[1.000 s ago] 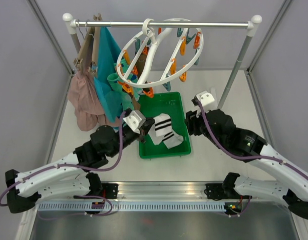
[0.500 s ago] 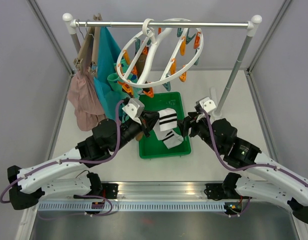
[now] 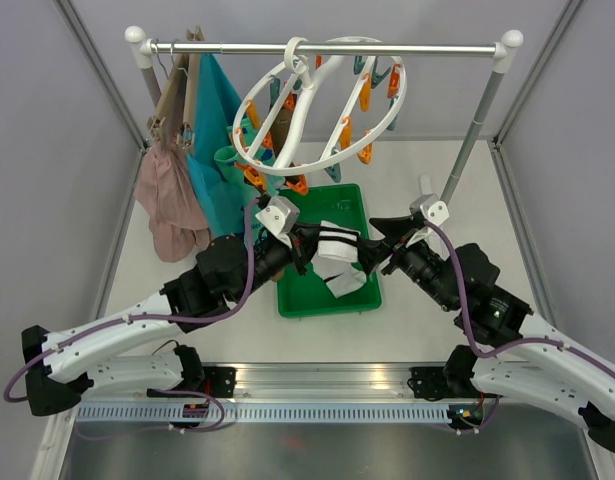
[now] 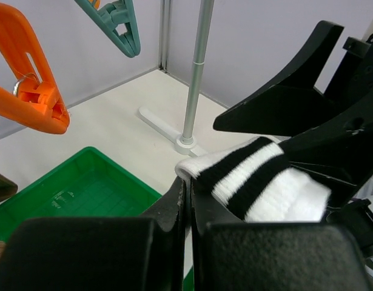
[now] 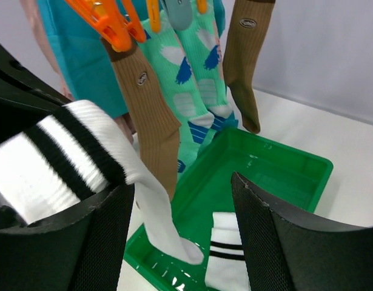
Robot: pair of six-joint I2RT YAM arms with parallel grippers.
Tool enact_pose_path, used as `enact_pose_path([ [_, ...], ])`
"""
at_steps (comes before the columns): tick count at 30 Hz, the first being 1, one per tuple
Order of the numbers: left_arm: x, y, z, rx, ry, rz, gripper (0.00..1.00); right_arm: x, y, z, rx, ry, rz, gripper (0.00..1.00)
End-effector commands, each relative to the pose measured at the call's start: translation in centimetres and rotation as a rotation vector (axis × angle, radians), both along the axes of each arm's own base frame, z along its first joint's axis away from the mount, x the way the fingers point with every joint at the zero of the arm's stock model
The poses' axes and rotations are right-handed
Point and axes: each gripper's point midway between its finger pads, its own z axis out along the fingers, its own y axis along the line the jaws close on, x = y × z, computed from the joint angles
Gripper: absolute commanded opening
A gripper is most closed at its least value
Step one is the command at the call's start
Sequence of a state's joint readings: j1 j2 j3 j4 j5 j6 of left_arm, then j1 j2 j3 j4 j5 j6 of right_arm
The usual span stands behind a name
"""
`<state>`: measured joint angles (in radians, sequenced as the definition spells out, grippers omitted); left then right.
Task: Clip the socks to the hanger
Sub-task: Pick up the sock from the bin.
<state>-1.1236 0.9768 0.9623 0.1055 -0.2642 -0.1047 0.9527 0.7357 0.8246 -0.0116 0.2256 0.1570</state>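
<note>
Cuff pinched in the closed left gripper, the white fabric sock with black cuff stripes hangs over the green plastic tray, raised, we judge, so its top edge can meet a peg. Just beside it we see the right gripper spread wide, gripping nothing, likely placed to take the cuff's free side. Overhead hangs the round white plastic ring hanger; brown socks and mint-teal patterned socks crowd its near pegs, and we must steer past them. A second striped sock lies in the tray; the metal rail post stands rightward.
</note>
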Motion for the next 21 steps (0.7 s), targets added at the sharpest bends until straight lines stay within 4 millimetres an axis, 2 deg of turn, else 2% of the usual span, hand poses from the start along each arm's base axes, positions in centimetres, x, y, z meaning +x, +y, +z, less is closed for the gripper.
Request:
enact_pose_path([
  [1, -0.1, -0.3, 2.2, -0.061, -0.001, -0.002, 0.02, -1.4, 0.3, 2.7, 0.086, -0.055, 0.069, 0.71],
  [6, -0.4, -0.8, 2.0, -0.057, -0.004, -0.031, 0.02, -2.1, 0.5, 3.7, 0.099, -0.079, 0.109, 0.72],
  [8, -0.5, -0.9, 2.0, -0.055, -0.009, -0.045, 0.02, -2.2, 1.0, 3.8, 0.093, -0.081, 0.131, 0.7],
  [11, -0.8, -1.1, 2.0, -0.054, -0.014, -0.064, 0.02, -2.3, 1.4, 3.9, 0.096, -0.085, 0.147, 0.61],
  [19, -0.8, -1.3, 1.5, -0.033, -0.009, -0.07, 0.02, -2.3, 1.5, 4.5, 0.103, -0.1, 0.154, 0.54],
  [21, -0.8, -1.3, 1.4, -0.028, -0.008, -0.071, 0.02, -2.4, 1.4, 4.7, 0.108, -0.101, 0.154, 0.43],
])
